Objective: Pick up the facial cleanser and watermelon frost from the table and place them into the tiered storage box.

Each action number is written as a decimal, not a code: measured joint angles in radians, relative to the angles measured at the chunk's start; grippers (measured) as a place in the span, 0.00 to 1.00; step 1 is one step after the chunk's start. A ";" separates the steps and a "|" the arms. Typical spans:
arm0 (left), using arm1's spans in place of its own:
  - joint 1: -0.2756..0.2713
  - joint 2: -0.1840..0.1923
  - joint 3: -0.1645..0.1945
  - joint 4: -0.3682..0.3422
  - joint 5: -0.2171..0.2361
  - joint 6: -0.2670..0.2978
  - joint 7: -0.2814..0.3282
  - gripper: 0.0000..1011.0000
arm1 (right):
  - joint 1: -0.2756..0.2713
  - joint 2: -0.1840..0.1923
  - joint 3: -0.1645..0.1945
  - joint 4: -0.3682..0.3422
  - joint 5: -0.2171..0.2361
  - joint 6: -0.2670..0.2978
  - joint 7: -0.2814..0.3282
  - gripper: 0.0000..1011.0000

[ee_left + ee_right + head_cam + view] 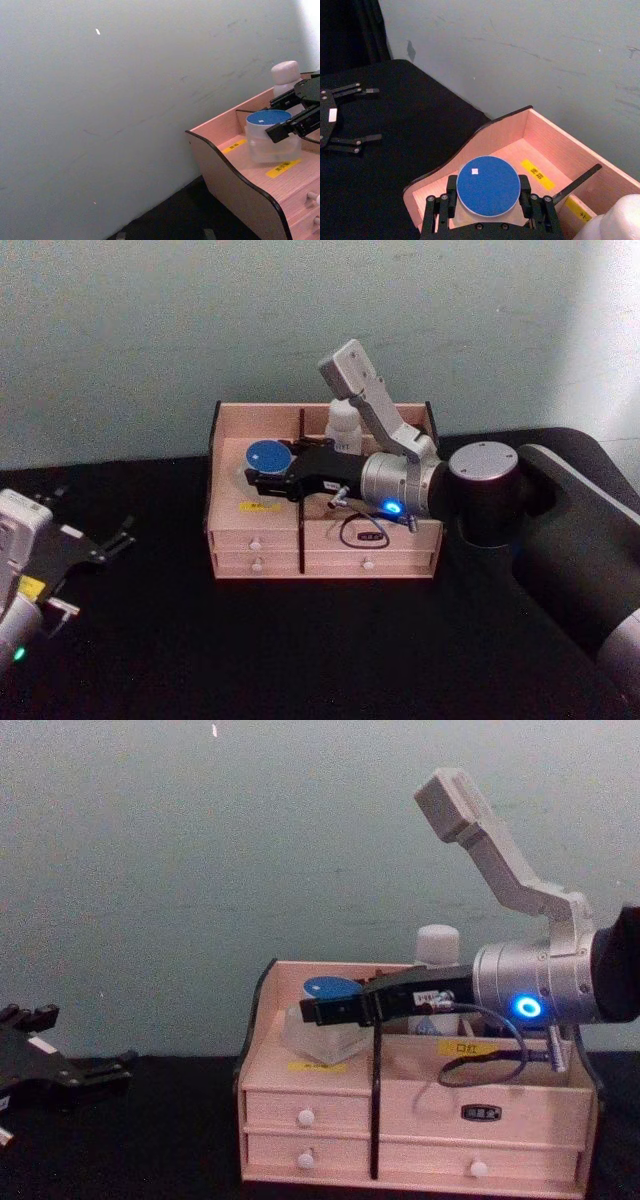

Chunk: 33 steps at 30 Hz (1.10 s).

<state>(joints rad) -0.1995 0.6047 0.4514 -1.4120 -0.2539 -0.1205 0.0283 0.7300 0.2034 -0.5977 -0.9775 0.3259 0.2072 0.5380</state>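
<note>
Right hand (262, 483) pinching blue-lidded jar (268, 456) inside tiered storage box (322, 562), near left wall.

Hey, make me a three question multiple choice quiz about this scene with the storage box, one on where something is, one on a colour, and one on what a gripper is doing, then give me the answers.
1. Where is the blue-lidded jar?
A. On the black table
B. Over the left front compartment of the tiered storage box
C. Inside a drawer

2. What colour are the labels on the storage box?
A. Yellow
B. Green
C. Red

3. What is the right gripper doing?
A. Hanging open over the table
B. Pulling a drawer knob
C. Closed on the jar

Answers: 1 B, the jar sits above that compartment's floor in the right wrist view; 2 A, yellow strips show there; 3 C, fingers flank the lid on both sides. The left gripper rests open at the table's left.
</note>
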 joint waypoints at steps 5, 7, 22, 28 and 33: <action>0.000 0.000 0.000 0.000 0.000 0.000 0.000 0.99 | 0.000 -0.001 0.003 0.000 -0.004 0.000 -0.001 0.72; 0.000 0.000 0.000 0.000 0.000 0.000 0.000 0.99 | -0.001 -0.001 0.003 0.000 -0.003 0.000 -0.001 0.72; 0.000 0.000 0.000 0.000 0.000 0.000 0.000 0.99 | -0.002 0.001 0.002 0.000 -0.003 0.000 0.000 0.72; 0.000 0.000 0.000 0.000 0.000 0.000 0.000 0.99 | -0.002 0.002 0.002 0.000 -0.003 0.001 0.000 0.87; 0.000 0.000 0.000 0.000 0.000 0.000 0.000 0.99 | -0.002 0.001 0.002 -0.001 -0.003 0.001 0.000 0.99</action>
<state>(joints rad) -0.1996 0.6047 0.4514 -1.4120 -0.2539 -0.1205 0.0283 0.7278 0.2048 -0.5962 -0.9785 0.3230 0.2078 0.5376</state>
